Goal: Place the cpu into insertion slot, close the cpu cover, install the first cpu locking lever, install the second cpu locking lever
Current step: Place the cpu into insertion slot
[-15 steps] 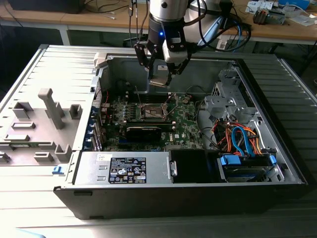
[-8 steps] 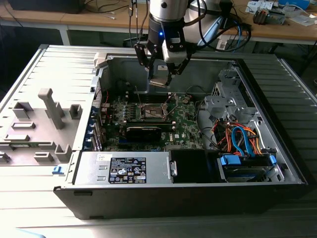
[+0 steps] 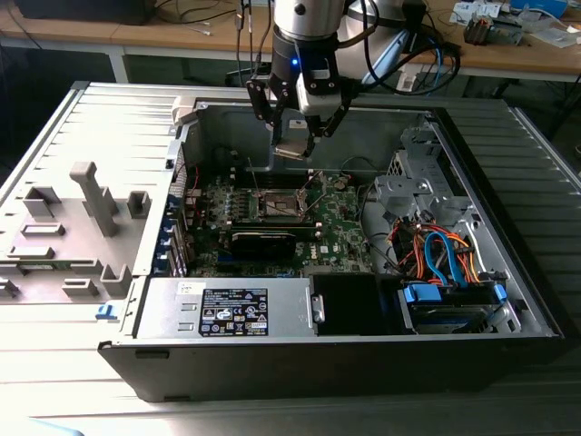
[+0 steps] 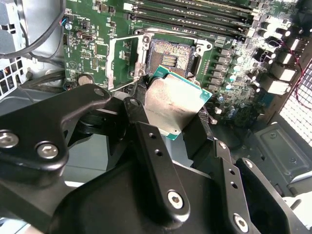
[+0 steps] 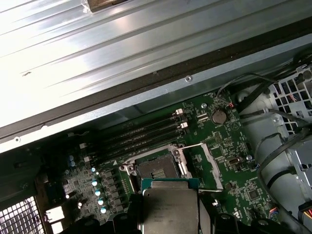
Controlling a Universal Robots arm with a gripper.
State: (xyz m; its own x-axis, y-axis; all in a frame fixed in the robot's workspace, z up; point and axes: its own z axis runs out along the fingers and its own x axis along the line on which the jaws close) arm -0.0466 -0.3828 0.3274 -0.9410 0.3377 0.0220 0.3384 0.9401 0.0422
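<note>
My gripper point(image 3: 295, 145) hangs inside the open computer case, shut on the cpu point(image 4: 175, 105), a flat square chip with a grey metal top and a green edge. The black fingers point(image 4: 195, 131) clamp it from two opposite sides. In both wrist views the cpu hovers above the green motherboard, just short of the insertion slot point(image 4: 170, 56), whose dark square opening lies bare. The cpu cover point(image 4: 124, 63), a silver frame plate, is swung open beside the slot. In the first wrist view the cpu point(image 5: 170, 207), slot point(image 5: 156, 168) and cover point(image 5: 207, 163) appear too. The slot point(image 3: 281, 204) sits below the gripper.
Long memory slots point(image 4: 195, 12) run beside the socket. A long black block point(image 3: 263, 241) lies on the board near it. A power supply point(image 3: 231, 309) and a drive bay with blue and orange cables point(image 3: 445, 259) fill the case's near side. A grey fixture point(image 3: 91, 195) stands at the exterior view's left.
</note>
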